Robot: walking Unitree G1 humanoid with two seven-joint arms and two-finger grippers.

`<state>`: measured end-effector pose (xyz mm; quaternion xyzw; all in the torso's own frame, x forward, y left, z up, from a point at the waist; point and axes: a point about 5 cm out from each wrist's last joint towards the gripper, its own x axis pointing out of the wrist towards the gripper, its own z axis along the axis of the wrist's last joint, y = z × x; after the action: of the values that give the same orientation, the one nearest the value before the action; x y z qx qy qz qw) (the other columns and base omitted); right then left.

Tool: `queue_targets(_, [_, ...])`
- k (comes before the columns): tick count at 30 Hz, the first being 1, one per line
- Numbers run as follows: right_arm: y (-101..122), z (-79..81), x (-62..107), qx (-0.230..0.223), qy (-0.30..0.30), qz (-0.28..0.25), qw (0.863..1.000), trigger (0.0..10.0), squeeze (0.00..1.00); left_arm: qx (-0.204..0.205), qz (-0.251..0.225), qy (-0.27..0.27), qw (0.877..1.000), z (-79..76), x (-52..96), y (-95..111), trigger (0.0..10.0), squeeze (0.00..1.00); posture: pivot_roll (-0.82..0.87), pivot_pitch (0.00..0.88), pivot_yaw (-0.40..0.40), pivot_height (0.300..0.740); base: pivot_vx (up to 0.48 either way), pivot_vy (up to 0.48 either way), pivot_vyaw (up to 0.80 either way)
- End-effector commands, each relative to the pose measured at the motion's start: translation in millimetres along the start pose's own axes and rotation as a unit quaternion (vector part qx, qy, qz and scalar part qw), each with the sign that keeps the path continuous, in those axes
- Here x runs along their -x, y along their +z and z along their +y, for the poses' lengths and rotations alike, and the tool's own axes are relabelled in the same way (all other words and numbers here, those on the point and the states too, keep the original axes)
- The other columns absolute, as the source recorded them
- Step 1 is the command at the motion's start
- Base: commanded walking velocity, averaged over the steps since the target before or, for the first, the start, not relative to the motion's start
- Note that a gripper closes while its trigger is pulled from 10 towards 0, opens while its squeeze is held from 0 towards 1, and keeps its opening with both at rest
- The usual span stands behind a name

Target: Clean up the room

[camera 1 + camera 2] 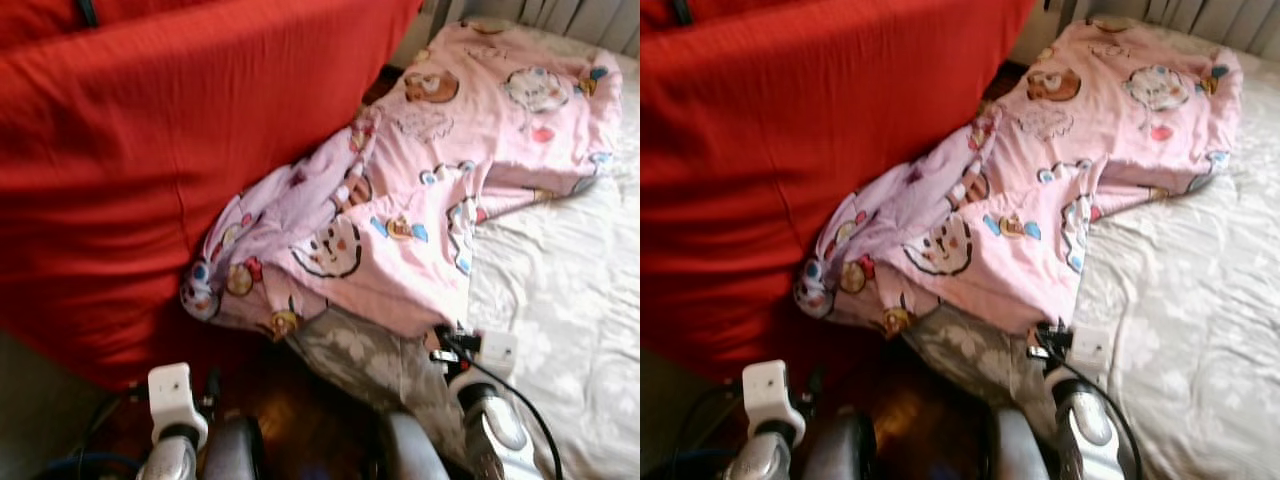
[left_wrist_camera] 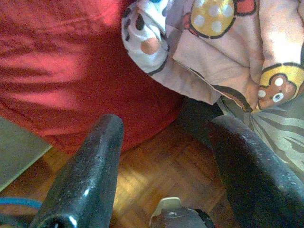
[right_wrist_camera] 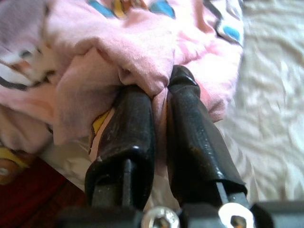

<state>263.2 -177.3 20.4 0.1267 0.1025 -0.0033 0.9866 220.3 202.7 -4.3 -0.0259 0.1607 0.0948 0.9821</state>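
Observation:
A pink blanket (image 1: 430,190) printed with cartoon animals lies crumpled across the bed, and one corner hangs off the bed's near side. In the right wrist view my right gripper (image 3: 159,83) is shut on a fold of this pink blanket (image 3: 142,52) at its near edge. In the left eye view the same right gripper (image 1: 447,338) sits at the blanket's hem. My left gripper (image 2: 168,126) is open and holds nothing. It hangs low over the wooden floor (image 2: 156,171), below the blanket's hanging corner (image 2: 209,47).
A large red cloth (image 1: 150,150) drapes down on the left, close to the blanket. The bed's white patterned sheet (image 1: 570,300) spreads out to the right, with its grey floral side (image 1: 370,360) facing me. A greenish mat edge (image 2: 19,147) lies on the floor.

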Motion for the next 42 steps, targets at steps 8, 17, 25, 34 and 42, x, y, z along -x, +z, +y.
queue_targets(8, [-4.0,0.7,2.4,0.007,-0.002,0.008,1.0,10.0,0.0,0.001,0.086,-0.001,0.996,5.8,9.1,-40.9,10.0,0.0,-0.07,0.101,-0.017,0.736,0.0,0.0,0.0])
queue_targets(17, [-8.2,-2.7,4.3,0.005,-0.01,0.012,1.0,10.0,0.0,-0.003,0.167,0.003,0.986,8.4,20.5,-73.6,10.0,0.0,-0.08,0.07,-0.018,0.736,0.0,0.0,0.0])
queue_targets(25, [-5.4,0.1,1.2,0.006,-0.011,0.009,1.0,10.0,0.0,0.003,0.194,0.002,0.981,6.7,23.3,-82.9,10.0,0.0,-0.08,0.105,-0.028,0.736,0.0,0.0,0.0])
queue_targets(34, [-1.2,-1.3,-0.1,0.007,-0.017,0.003,1.0,10.0,0.0,0.004,0.212,0.005,0.977,8.0,30.0,-91.6,10.0,0.0,-0.09,0.145,-0.032,0.736,0.0,0.0,0.0])
queue_targets(42, [0.1,-1.8,-0.1,0.007,-0.026,-0.001,1.0,10.0,0.0,0.003,0.226,0.008,0.974,13.4,35.2,-97.2,10.0,0.0,-0.09,0.164,-0.029,0.736,0.0,0.0,0.0])
